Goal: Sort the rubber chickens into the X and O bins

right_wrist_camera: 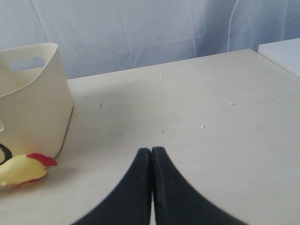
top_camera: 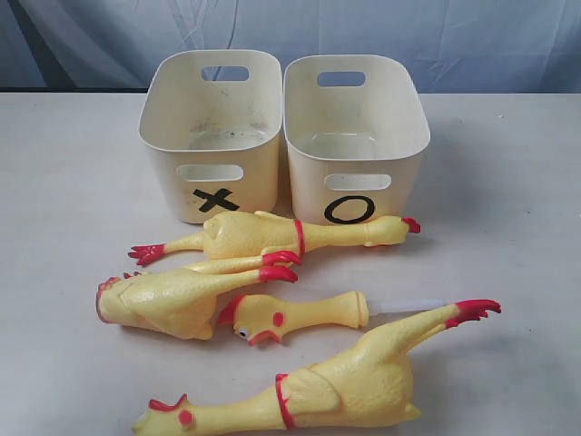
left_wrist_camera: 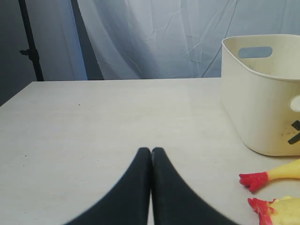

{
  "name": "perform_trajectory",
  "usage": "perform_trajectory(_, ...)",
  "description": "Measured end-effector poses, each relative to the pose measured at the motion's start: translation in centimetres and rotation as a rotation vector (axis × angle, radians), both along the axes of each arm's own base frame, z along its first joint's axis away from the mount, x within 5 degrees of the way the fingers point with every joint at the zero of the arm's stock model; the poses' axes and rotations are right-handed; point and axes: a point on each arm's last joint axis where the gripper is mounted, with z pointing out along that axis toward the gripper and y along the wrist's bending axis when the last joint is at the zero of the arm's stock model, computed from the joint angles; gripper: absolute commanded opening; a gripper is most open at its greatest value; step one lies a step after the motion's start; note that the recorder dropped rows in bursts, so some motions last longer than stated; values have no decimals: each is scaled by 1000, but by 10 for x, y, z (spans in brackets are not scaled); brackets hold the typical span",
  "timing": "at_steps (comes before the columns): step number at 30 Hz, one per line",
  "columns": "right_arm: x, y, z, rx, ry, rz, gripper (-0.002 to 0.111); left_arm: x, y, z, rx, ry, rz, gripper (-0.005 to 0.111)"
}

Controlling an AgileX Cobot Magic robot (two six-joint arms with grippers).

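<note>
Nothing sorted yet; your left pincer (left_wrist_camera: 151, 151) and right pincer (right_wrist_camera: 151, 151) sit closed, empty. Open one, grab a chicken (top_camera: 263, 236).

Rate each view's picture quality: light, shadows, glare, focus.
Exterior view: soft even light, faint shadows under the yellow rubber chickens and the two cream-white plastic tubs, no glare, slightly soft overall. Left wrist view: the black left tool is a dark featureless shape; the pale tabletop is sharp. Right wrist view: the black right tool likewise; tabletop specks look crisp.
</note>
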Motion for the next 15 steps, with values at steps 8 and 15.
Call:
perform_trajectory(8,2,2,8,60,-96,7,-1,0,0,0,0,0,0,0)
perform_trajectory(15,-12,-15,66,524,-828,-89,-1,0,0,0,0,0,0,0)
